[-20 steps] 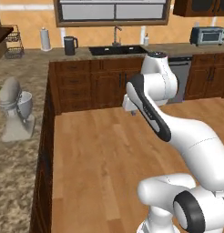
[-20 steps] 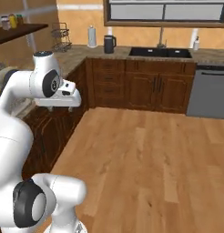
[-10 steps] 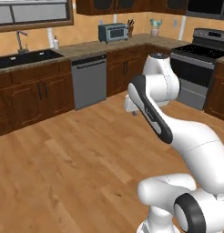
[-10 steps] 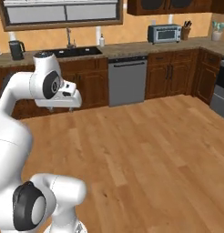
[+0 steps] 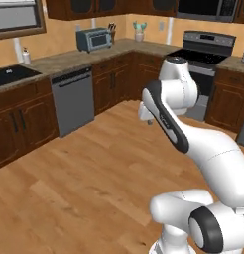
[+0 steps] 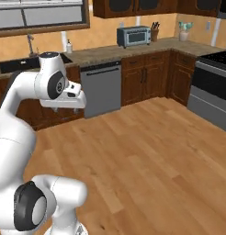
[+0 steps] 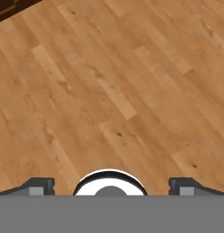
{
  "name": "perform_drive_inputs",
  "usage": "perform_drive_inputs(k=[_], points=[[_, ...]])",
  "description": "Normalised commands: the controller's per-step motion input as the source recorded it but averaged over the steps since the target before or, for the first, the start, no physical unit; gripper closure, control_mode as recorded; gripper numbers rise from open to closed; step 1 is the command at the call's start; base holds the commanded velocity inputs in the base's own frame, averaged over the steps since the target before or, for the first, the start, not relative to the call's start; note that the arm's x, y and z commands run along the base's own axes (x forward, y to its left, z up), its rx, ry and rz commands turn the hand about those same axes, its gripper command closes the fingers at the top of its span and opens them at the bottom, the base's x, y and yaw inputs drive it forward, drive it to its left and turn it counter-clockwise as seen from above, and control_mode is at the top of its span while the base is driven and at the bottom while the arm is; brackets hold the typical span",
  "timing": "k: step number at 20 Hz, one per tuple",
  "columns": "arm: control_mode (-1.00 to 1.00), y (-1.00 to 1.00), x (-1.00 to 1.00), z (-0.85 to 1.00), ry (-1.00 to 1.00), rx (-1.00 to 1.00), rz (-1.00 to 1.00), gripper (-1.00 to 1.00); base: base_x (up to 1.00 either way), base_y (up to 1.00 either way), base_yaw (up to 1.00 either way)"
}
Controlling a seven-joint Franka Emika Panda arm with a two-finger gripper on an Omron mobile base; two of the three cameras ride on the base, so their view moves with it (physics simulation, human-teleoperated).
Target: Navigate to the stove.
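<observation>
The stove (image 5: 207, 51) stands at the back right in the left base view: a steel-grey range with a black cooktop and a raised control panel, its oven front partly behind my arm. In the right base view the stove (image 6: 212, 86) sits at the right edge, cut off by the frame. My gripper (image 5: 147, 117) hangs folded close to the arm over the wooden floor, well short of the stove. It appears again as the gripper (image 6: 72, 104) in the right base view. In the hand view the gripper (image 7: 112, 184) is open, tips wide apart, with bare floor below.
A grey dishwasher (image 5: 72, 100) is set in the dark wood cabinets on the left, with a sink (image 5: 10, 75) beyond it. A toaster oven (image 6: 133, 36) and a knife block (image 6: 154, 33) sit on the counter. A microwave (image 5: 207, 7) hangs above the stove. Wooden floor (image 6: 151, 147) stretches towards the range.
The whole picture has swung left, so the base has turned right. The stove, at the right edge half a second ago, now sits further left. The arm keeps its pose.
</observation>
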Motion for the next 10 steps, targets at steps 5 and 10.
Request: perform_drive_inputs(k=[5,10], points=[[1.0,0.0,0.0,0.0,0.0,0.0,0.0,-1.0,1.0,0.5,-0.4],[1.0,0.0,0.0,0.0,0.0,0.0,0.0,-1.0,1.0,0.31,-0.37]])
